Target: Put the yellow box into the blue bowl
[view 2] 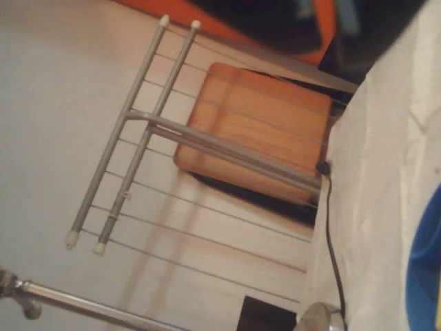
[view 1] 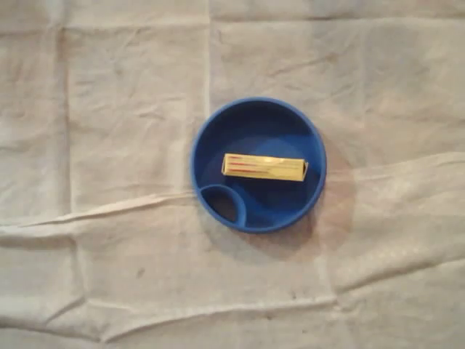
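One gripper to account for: are its fingers apart or together?

— I cannot tell. The wrist view looks past the table edge at a metal drying rack [view 2: 138,138], a wooden seat [view 2: 262,131] and a black cable [view 2: 331,227] running down beside the cloth [view 2: 386,172].

And the task's things, going outward from there?

— A blue curve at the right edge of the wrist view is, I judge, the blue bowl [view 2: 428,262]. So the bowl lies off to the right of where the wrist looks, and nothing is being carried towards it.

Where is the box?

— In the overhead view, the yellow box [view 1: 264,167] lies flat inside the bowl's main well. Its long axis runs left to right and its right end is close to the wall. It sits above the small round pocket [view 1: 221,203], not in it.

Counts?

— One box, one bowl, one pocket. I judge the placing done; any coming move should only stay clear of the bowl.
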You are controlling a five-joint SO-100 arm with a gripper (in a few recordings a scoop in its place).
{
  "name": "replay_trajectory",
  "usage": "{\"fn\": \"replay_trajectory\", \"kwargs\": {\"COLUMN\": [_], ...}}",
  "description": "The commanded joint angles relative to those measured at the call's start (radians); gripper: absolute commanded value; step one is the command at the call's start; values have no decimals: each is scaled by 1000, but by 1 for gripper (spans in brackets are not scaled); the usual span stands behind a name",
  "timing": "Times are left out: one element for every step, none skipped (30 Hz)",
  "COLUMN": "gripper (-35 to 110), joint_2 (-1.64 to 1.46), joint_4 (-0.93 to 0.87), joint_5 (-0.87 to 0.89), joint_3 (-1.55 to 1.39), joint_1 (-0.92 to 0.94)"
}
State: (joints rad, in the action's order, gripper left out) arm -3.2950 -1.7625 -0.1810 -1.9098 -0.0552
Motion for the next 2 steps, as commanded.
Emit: {"fn": "replay_trajectory", "kwargs": {"gripper": [0,0], "joint_2": [-44,-44], "joint_4": [3,3], "joint_5": [0,0], "joint_3": [11,11], "joint_1": [5,5]}}
